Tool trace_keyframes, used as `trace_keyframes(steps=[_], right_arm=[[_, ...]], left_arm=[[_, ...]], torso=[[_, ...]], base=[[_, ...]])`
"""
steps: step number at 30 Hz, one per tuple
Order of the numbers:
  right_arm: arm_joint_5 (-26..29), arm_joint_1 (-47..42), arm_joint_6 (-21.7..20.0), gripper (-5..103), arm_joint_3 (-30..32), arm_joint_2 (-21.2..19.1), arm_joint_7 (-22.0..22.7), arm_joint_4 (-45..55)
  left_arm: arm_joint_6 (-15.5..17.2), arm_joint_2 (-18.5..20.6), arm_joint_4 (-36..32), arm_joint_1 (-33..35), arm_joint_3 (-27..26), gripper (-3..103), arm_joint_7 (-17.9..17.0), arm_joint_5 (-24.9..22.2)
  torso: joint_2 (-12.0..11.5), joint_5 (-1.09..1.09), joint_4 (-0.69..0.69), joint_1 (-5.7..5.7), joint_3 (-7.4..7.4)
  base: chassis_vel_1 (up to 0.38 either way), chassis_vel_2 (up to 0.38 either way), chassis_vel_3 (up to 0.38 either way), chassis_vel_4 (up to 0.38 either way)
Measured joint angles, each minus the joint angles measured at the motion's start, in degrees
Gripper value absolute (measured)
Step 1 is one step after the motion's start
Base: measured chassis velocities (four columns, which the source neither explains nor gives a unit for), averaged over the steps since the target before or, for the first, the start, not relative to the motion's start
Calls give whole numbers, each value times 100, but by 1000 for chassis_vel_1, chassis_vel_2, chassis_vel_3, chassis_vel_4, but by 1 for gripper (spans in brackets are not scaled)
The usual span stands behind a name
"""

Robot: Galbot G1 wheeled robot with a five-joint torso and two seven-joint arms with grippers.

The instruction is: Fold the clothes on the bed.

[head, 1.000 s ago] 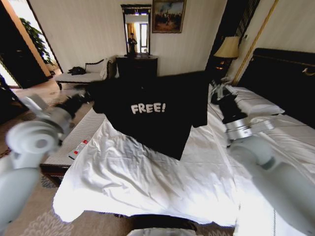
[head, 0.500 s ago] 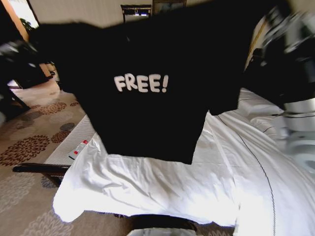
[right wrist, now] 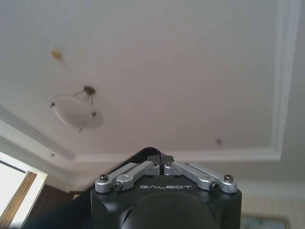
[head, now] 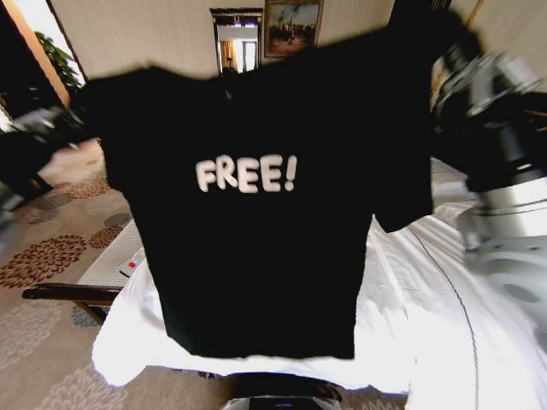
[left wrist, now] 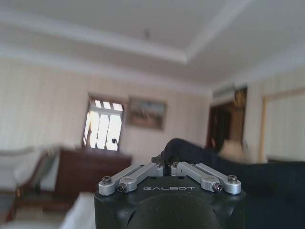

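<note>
The clothes are one black T-shirt (head: 256, 248) with white "FREE!" lettering, hanging spread in the air close in front of me. Its hem dangles over the near side of the bed (head: 410, 342), which has white sheets. My left gripper (head: 73, 115) is blurred at the shirt's left shoulder. In the left wrist view the left gripper (left wrist: 167, 165) is shut on a bunch of the black fabric (left wrist: 271, 183). My right gripper (head: 453, 51) is raised at the shirt's right shoulder. Seen from the right wrist, the right gripper (right wrist: 159, 160) is shut on black cloth under the ceiling.
A white-cushioned bench (head: 107, 266) stands at the bed's left with a small red-and-white item (head: 130, 266) on it. Patterned carpet (head: 51, 256) lies further left. A dark dresser with a mirror (head: 237, 38) and a painting (head: 292, 24) are at the back wall.
Both arms have risen and pulled the shirt up off the bed toward me. Since half a second ago it has sunk slightly and hangs out longer.
</note>
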Motion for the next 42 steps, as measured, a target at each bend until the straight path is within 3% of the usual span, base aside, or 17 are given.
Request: trace_keyframes(steps=[1,4,6,9,10,14,15,18,21,29,36,39,41,42], right_arm=[[0,0,0,0,0,0,0,0],[-435,-1036,-333,0,-323,583,359,48],[-607,-1376,-395,0,-464,762,421,47],[-1422,-2203,-412,0,-1077,1276,441,-524],[-1422,-2203,-412,0,-1077,1276,441,-524],[-1821,-2011,-327,0,-1905,1656,495,-1479],[-1821,-2011,-327,0,-1905,1656,495,-1479],[-1828,-1415,-286,0,-2313,1799,504,-2002],[-1823,-1220,-266,0,-2376,1825,494,-2110],[-1899,-1480,-100,0,-2159,1773,474,-1759],[-2238,-1687,178,0,-1490,1719,500,-844],[-2251,-1848,216,0,-1096,1581,489,-460],[-2060,-2143,129,0,-592,1406,577,15],[-2060,-2143,129,0,-592,1406,577,15]], left_arm=[[0,0,0,0,0,2,0,0],[161,-166,-181,452,689,2,-111,288],[222,-205,-178,618,877,2,-133,380],[313,-327,-112,947,1710,2,-142,1076],[313,-327,-112,947,1710,2,-142,1076],[319,-573,618,780,2798,2,-124,1931],[319,-573,618,780,2798,2,-124,1931],[226,-842,1215,504,3384,2,17,2527],[189,-975,1358,463,3481,2,82,2703],[116,-991,853,789,3005,2,110,2585],[31,-756,-94,881,1906,2,-44,1689],[22,-582,-192,928,1543,2,-123,1322],[22,-311,-217,940,1063,2,-238,778],[22,-311,-217,940,1063,2,-238,778]], torso=[[0,0,0,0,0],[0,1,0,-1,0],[0,3,0,-1,0],[0,3,-2,-1,-1],[0,3,-2,-1,-1],[0,1,-2,-2,-1],[0,1,-2,-2,-1],[0,-2,1,0,1],[0,-1,1,1,1],[0,0,0,-1,0],[1,1,0,-1,0],[1,2,0,-2,-1],[2,-3,-2,-2,-1],[2,-3,-2,-2,-1]], base=[[0,0,0,0],[0,0,0,0],[0,0,0,0],[0,0,0,0],[0,0,0,0],[0,0,0,0],[0,0,0,0],[0,0,0,0],[0,0,0,0],[0,0,0,0],[0,0,0,0],[0,0,0,0],[0,0,0,0],[0,0,0,0]])
